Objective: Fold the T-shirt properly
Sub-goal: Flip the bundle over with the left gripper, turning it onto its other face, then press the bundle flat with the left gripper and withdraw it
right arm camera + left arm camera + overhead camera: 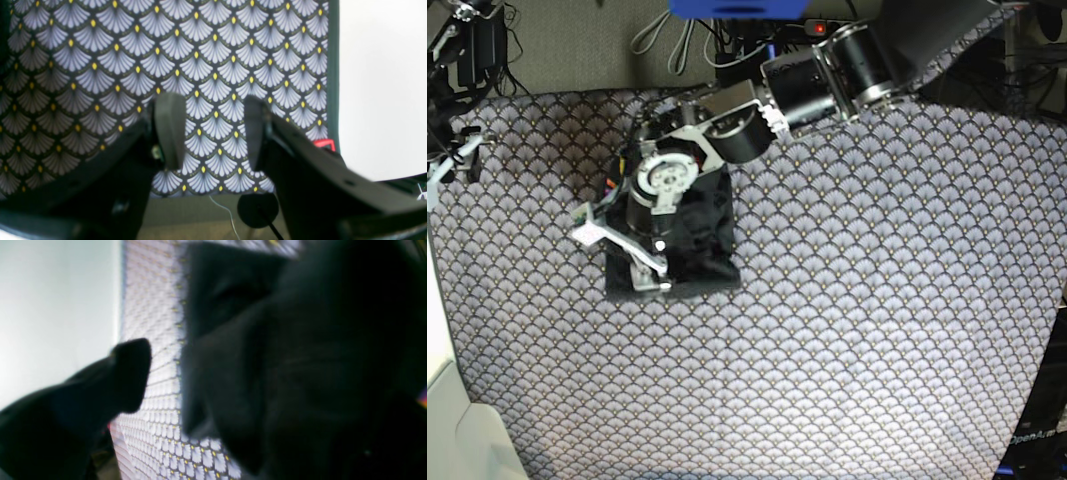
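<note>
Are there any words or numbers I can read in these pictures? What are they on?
"OpenArm" or the like, partly legible, in small slanted white letters on the dark part at the base view's lower right corner.
T-shirt: no words show.
Tablecloth: only a fan pattern, no words.

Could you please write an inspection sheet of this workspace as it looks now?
Surface: table cloth with fan pattern, lying flat.
Job's things: T-shirt, dark, folded into a compact bundle.
Clutter: nothing seen on the cloth.
Hands: left hand over the T-shirt, jaws open; right hand open, holding nothing, at the cloth's edge.
Cables: cables beyond the far edge.
Surroundings: blue object at the top.
</note>
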### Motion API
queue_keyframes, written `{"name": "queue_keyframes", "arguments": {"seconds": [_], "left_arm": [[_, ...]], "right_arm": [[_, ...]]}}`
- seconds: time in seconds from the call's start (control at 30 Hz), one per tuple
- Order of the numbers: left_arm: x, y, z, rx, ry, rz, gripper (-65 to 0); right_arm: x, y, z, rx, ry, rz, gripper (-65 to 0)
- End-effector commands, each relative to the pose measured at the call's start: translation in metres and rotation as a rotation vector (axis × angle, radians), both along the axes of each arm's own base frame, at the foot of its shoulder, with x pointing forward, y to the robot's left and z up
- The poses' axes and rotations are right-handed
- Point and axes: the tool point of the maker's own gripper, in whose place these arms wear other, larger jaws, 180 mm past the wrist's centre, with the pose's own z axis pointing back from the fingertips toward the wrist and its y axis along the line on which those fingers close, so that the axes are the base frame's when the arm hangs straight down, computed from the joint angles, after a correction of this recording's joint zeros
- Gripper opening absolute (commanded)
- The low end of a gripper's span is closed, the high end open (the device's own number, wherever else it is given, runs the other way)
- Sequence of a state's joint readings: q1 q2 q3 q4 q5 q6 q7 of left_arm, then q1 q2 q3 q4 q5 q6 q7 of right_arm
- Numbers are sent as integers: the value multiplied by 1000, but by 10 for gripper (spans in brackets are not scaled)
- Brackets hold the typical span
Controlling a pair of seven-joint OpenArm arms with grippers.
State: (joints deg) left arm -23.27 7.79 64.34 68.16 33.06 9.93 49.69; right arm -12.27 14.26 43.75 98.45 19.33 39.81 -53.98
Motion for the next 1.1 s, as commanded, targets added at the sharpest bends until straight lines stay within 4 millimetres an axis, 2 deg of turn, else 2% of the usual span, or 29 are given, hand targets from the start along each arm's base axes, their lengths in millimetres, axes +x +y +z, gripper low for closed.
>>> {"name": "queue_keyframes", "arguments": {"seconds": [0.0,0.07,0.17,0.43,0.7,0.97,1.07], "left_arm": [[8,-15,37,-91,-97,-6,-17],[11,-16,56,-182,-151,29,0],[15,-11,66,-241,-189,72,0],[15,-9,60,-225,-172,83,0],[5,-2,36,-117,-88,96,0],[9,-6,41,-130,-107,74,0],[15,-1,44,-144,-108,96,0]], "right_arm": [[7,-4,13,-21,-42,13,-354],[7,-4,13,-21,-42,13,-354],[7,0,10,-9,-42,10,-354],[7,0,10,-9,-42,10,-354],[7,0,9,-7,-42,11,-354],[6,4,6,6,-42,7,-354],[6,4,6,6,-42,7,-354]]}}
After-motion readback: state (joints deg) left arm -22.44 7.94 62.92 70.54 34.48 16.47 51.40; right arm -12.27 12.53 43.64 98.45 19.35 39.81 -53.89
